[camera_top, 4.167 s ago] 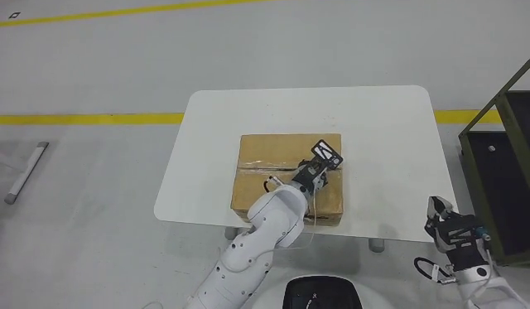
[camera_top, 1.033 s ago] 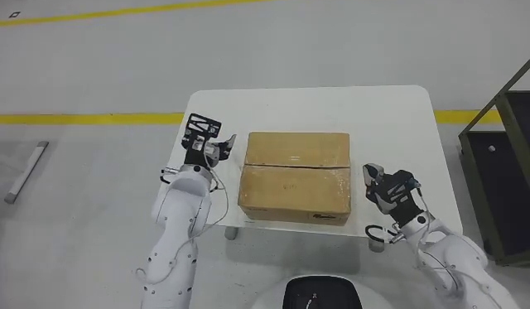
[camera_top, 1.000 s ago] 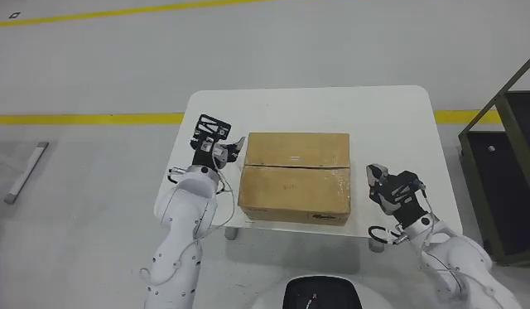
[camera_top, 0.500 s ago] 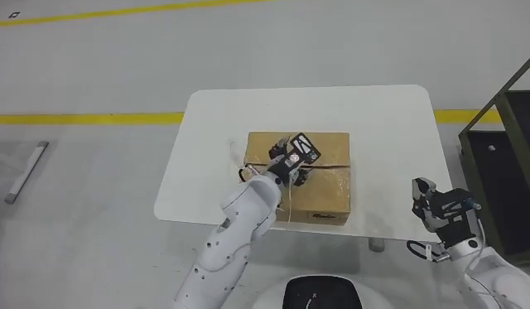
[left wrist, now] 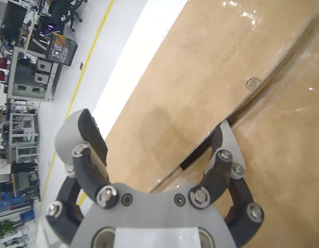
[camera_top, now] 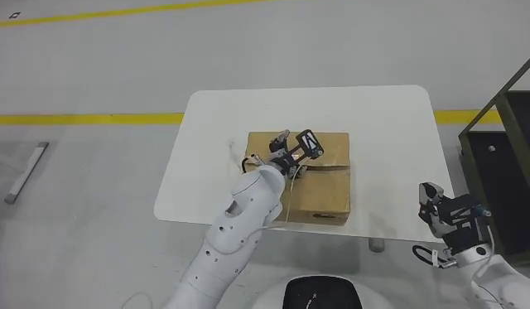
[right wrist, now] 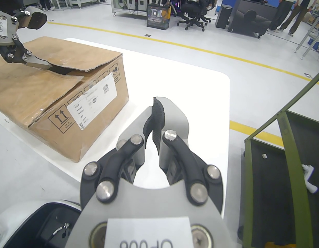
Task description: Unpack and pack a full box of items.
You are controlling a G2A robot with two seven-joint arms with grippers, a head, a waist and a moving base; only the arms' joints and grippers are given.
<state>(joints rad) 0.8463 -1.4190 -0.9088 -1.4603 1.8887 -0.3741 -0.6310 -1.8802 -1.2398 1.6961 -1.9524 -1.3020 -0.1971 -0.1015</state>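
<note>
**Left finger under flap, box not yet open**

Box [camera_top: 327,197] sits at the middle of the table [camera_top: 381,118]. Left gripper [left wrist: 154,130] is spread wide, straddling the far flap [left wrist: 200,65] at the centre seam. One finger is wedged beneath, likely to pry it up, and the flap edge is slightly raised. Right gripper [right wrist: 156,114] is pinched closed on nothing, by the table corner near a green cart [right wrist: 291,143] — probably keeping clear. Contents hidden; lower fingertip buried under cardboard; cart cut off.

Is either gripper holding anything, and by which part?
Nothing clamped. The open left gripper has one finger hooked under the seam edge of the box flap; the right gripper is shut, empty.
</note>
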